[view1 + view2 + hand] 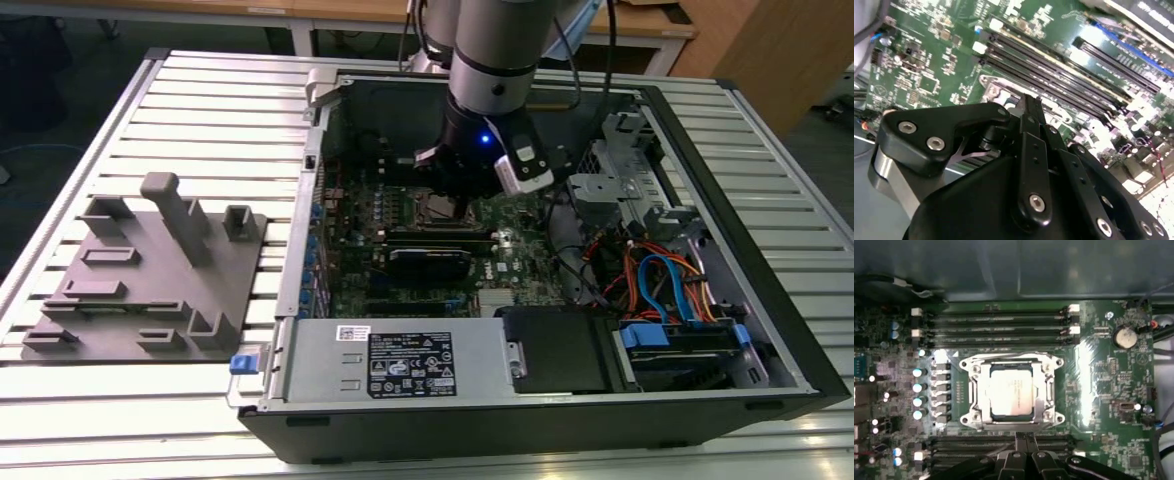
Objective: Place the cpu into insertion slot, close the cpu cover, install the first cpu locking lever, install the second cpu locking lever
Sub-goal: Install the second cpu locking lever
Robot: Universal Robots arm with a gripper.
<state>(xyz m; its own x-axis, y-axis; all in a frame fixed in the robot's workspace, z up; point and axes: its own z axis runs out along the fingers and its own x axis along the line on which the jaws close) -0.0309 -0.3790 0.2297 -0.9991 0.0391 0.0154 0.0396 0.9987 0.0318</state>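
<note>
Gripper (1025, 439): black linkage body closest to lens in both wrist views; fingers pressed together, tips meeting, nothing between them; tips poised just off one edge of socket, over nearest memory slots.

Cpu (1011, 390): small flat square, silvery-grey top with faint print; seated flat in insertion slot (975, 390), edges square to board, no long axis to speak of.

Cpu cover (1048, 390): thin silvery frame lying down over chip, window showing the metal top; four lobed corners with screw heads.

Locking levers: cannot tell whether latched.

Memory slots (999, 326): long narrow black rows, running parallel to socket's edges on two opposite sides.

Green circuit board (1104, 385): strong glare beside socket; round coin cell (1124, 336) well apart from socket.

Arm (491, 60): comes down near vertical into open computer case (747, 300), wrist lit blue, gripper pointing down at board.

Grey fixture tray (147, 290): on slatted table (200, 90), at exterior view's left of case.
</note>
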